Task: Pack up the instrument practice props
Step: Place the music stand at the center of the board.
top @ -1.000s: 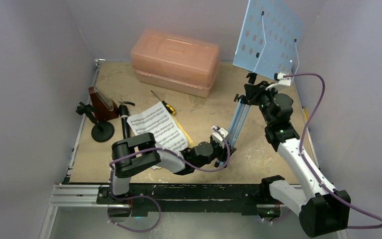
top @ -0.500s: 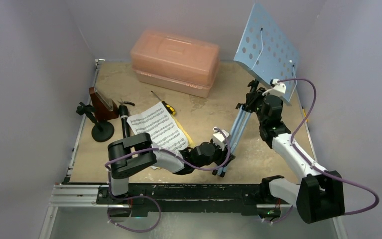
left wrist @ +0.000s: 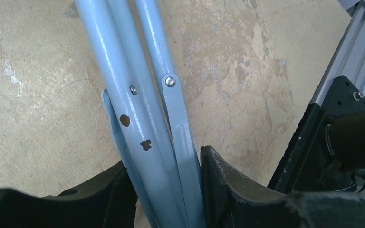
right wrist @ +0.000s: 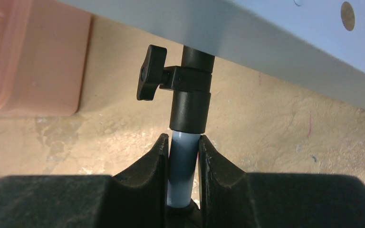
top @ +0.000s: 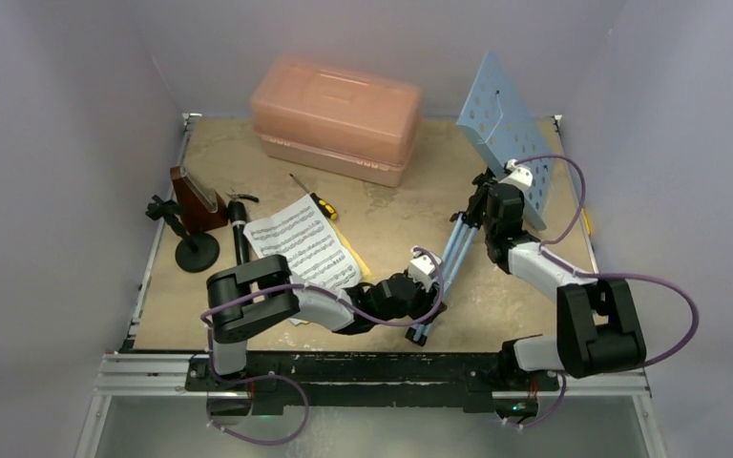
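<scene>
- My left tool is clenched on the folded legs of the stand, low near the tabletop's front edge. The painted tubes look rigid and smooth, and I judge them likely to be slippery.
- My right tool grips the pale-blue pole just below the black collar and its knob. I judge this a fair hold, since the collar should stop any upward slide.
- The stand leans up and away between both tools, its perforated panel tilted over the far-right corner. It is probably light, yet top-heavy and awkward for its length.
- Open tabletop lies mid-scene, between the stand and the pages. The metronome sits well apart at left.
- Tight spots are the right wall, close by the panel, and the pink case across the far edge.
</scene>
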Controlling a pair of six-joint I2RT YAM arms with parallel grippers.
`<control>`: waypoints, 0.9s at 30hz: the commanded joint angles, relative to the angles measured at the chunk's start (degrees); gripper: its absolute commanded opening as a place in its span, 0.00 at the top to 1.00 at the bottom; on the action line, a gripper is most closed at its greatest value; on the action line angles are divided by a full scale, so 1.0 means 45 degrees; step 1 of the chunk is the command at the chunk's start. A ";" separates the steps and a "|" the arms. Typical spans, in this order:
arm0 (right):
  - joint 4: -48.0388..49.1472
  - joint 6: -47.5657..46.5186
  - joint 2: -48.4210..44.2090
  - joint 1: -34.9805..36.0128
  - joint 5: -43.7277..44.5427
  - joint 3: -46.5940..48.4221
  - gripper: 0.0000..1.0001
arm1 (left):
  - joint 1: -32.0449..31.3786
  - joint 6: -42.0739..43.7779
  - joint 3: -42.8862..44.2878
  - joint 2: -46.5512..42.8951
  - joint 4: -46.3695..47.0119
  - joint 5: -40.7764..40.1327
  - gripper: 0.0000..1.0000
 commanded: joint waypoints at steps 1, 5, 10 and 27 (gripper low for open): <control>0.2288 -0.0768 0.0189 0.0211 -0.0292 0.0659 1.00 | 0.0182 0.0768 0.0981 -0.0533 0.2120 -0.0041 0.77; 0.2352 -0.1104 0.0899 0.0183 0.0072 0.0938 1.00 | 0.0344 0.0534 0.1110 -0.0298 0.2150 0.0203 0.76; 0.2388 -0.1408 0.1564 0.0129 0.0305 0.1156 1.00 | 0.0431 0.0360 0.1241 -0.0015 0.2313 0.0403 0.72; 0.1146 -0.1954 0.2516 0.0069 0.0210 0.1787 1.00 | 0.0504 0.0650 -0.0319 -0.2038 0.2013 -0.0928 0.12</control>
